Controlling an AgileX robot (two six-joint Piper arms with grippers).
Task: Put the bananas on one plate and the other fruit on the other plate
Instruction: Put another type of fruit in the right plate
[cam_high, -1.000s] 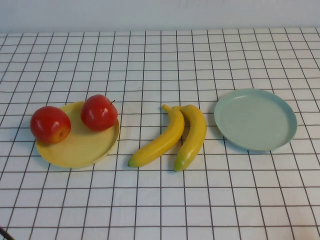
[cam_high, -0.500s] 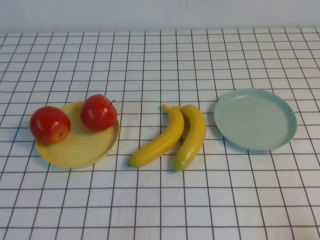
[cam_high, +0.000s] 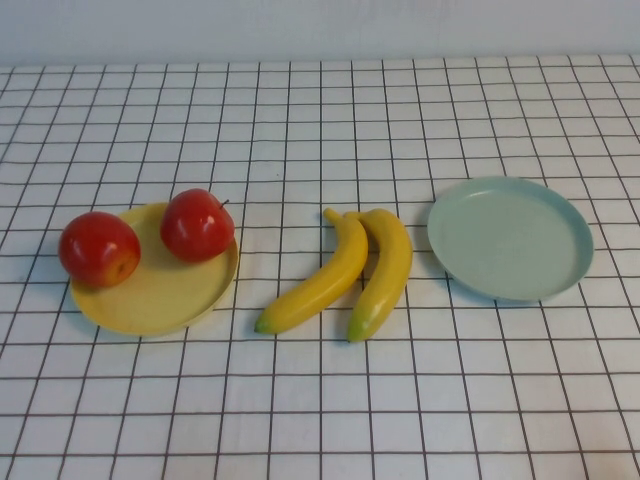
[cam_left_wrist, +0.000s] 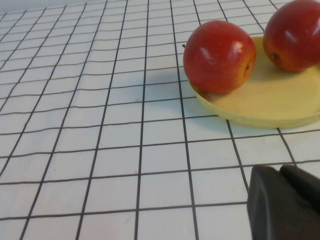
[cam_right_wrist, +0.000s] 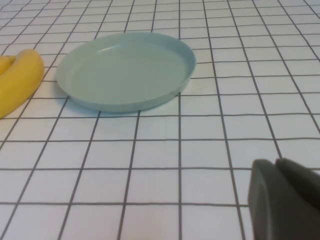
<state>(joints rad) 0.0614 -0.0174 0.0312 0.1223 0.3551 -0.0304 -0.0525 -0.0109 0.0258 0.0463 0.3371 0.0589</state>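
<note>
Two red apples rest on the pale yellow plate at the left; the left one sits over its rim. Two yellow bananas lie side by side on the cloth in the middle. The blue-green plate at the right holds nothing. Neither arm shows in the high view. My left gripper is shut and empty, low over the cloth short of the apples and the yellow plate. My right gripper is shut and empty, short of the blue-green plate; one banana lies beside that plate.
A white cloth with a black grid covers the whole table. A pale wall runs along the far edge.
A dark bit of the left arm at the bottom left corner of the high view has drawn out of sight. The fruit and the plates have not moved.
</note>
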